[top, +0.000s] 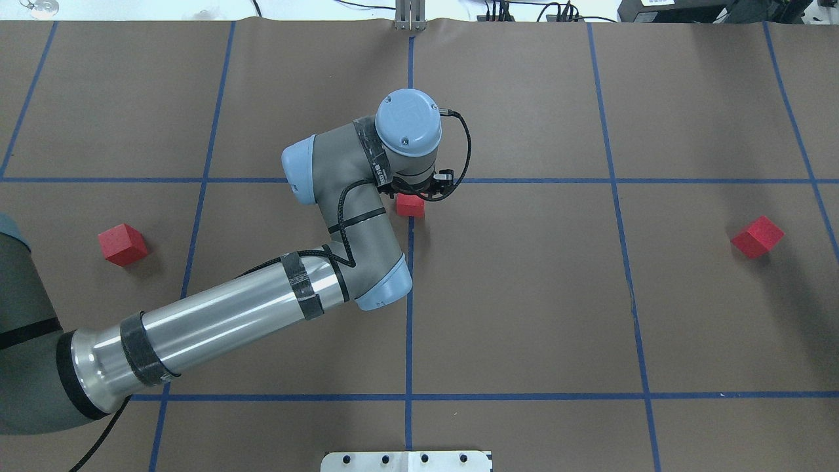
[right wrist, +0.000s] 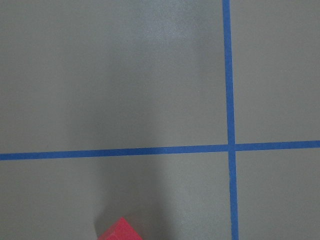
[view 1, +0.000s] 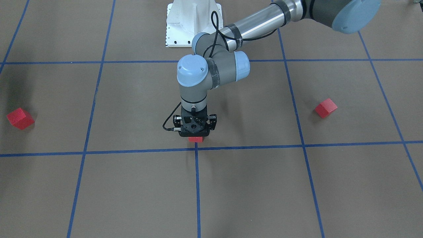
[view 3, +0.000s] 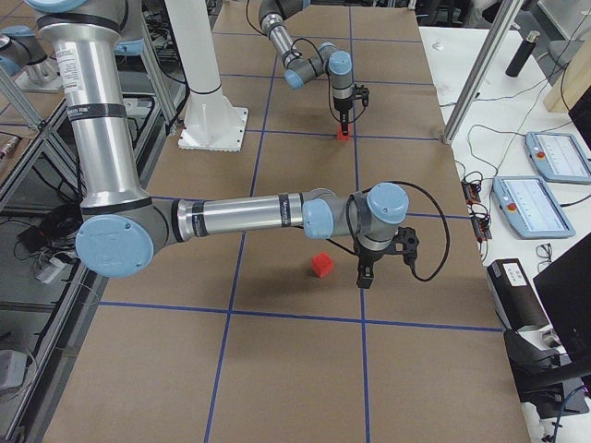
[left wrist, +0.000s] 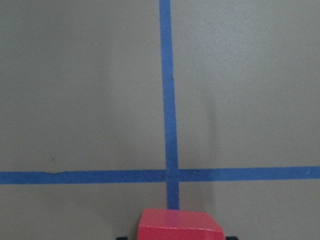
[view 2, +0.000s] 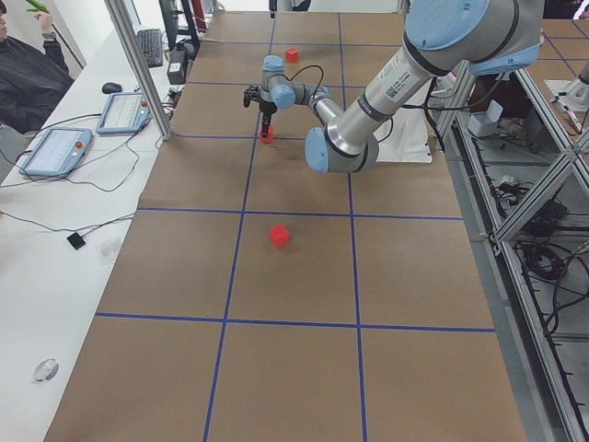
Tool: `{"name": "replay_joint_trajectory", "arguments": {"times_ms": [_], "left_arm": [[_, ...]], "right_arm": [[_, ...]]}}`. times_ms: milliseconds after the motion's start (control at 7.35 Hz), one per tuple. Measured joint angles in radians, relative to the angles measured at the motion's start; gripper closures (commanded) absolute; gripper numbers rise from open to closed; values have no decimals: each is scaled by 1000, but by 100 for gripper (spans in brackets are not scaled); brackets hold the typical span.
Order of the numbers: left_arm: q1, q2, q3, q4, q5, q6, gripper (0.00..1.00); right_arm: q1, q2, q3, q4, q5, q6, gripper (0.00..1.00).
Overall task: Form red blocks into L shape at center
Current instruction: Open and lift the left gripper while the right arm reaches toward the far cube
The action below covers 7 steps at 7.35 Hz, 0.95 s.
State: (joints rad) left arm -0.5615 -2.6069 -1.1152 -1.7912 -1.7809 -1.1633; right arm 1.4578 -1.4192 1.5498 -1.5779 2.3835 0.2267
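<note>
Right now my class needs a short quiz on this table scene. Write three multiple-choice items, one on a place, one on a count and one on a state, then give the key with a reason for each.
1. Where is the middle red block?
A) on the white robot base
B) just on the robot's side of the center tape crossing
C) at the table's far edge

2. How many red blocks are there?
A) two
B) five
C) three

3. How do the blocks stand to each other?
A) all apart
B) stacked
C) touching in an L

Key:
1 B: it sits beside the crossing, under the left gripper.
2 C: there is one in the middle and one far out on each side.
3 A: bare brown paper lies between all three.
</note>
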Motion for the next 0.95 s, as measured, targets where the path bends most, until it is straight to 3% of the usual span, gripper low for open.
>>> {"name": "replay_joint_trajectory", "arguments": {"times_ms": [136,680,952], "left_arm": [[-1,0,0,-9,0,-1,1],[-64,1,-44,-11,-52,0,0],[-107,2,-67,-8,-111,1,0]], "right_arm": [[0,4,-2,-1,0,-1,1],[-1,-5,7,29,-7,5,1],[-34,-55,23,168,-6,6,1]]}}
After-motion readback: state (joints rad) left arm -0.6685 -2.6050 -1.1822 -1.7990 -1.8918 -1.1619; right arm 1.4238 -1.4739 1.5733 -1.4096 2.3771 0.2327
